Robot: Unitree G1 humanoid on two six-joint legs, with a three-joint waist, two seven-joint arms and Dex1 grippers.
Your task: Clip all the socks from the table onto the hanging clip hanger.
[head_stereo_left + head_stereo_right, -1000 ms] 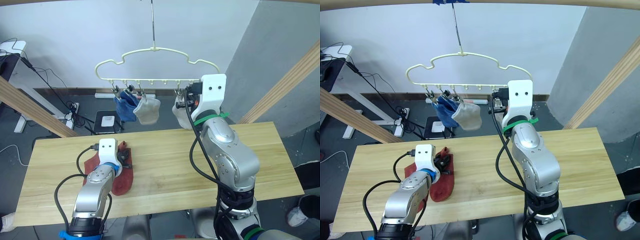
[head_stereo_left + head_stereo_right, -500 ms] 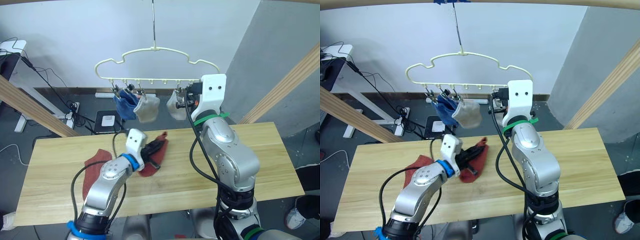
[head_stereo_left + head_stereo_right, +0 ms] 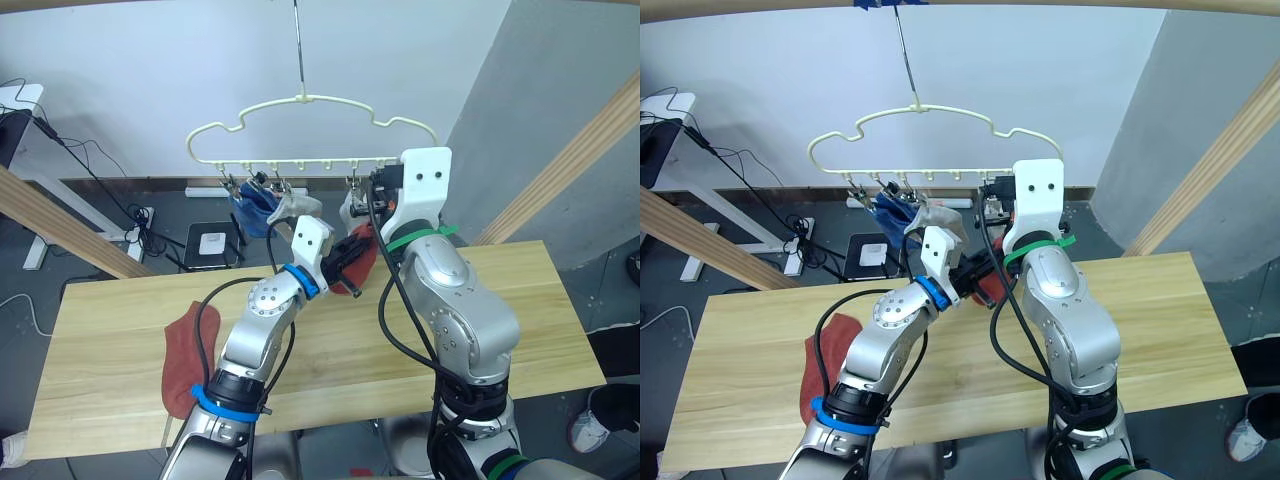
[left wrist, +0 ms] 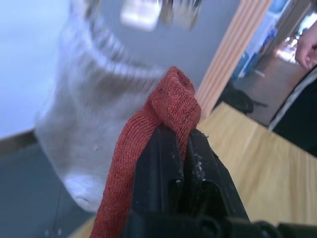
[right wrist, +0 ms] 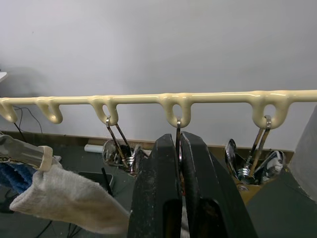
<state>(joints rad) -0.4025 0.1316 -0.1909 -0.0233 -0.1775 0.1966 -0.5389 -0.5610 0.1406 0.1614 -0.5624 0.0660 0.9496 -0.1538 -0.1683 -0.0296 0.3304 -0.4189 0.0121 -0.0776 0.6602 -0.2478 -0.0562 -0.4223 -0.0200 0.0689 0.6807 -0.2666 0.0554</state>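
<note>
1 rust-red sock (image 3: 360, 262) was up off the table (image 3: 560, 330), pinched tight in the left gripper (image 4: 183, 144), w/ the fabric folded over the tips of the black fingers (image 4: 159, 163). It hung just under the right end of the cream clip hanger (image 3: 310, 130), right beside a light grey sock (image 4: 94, 119) already clipped there. The other rust-red sock (image 3: 185, 345) lay flat on the table's left side, well apart from the action. A blue sock (image 3: 250, 212) and another light grey sock (image 3: 935, 218) were hanging from clips toward the hanger's left end, touching each other. Right gripper (image 5: 179, 148) was up at the hanger bar, fingers squeezed together on a metal clip (image 5: 178, 136) dangling from 1 of the loops; 2 more clips (image 5: 119, 146) hung on either side. Slanted wooden poles (image 3: 575, 160) framed both sides.
</note>
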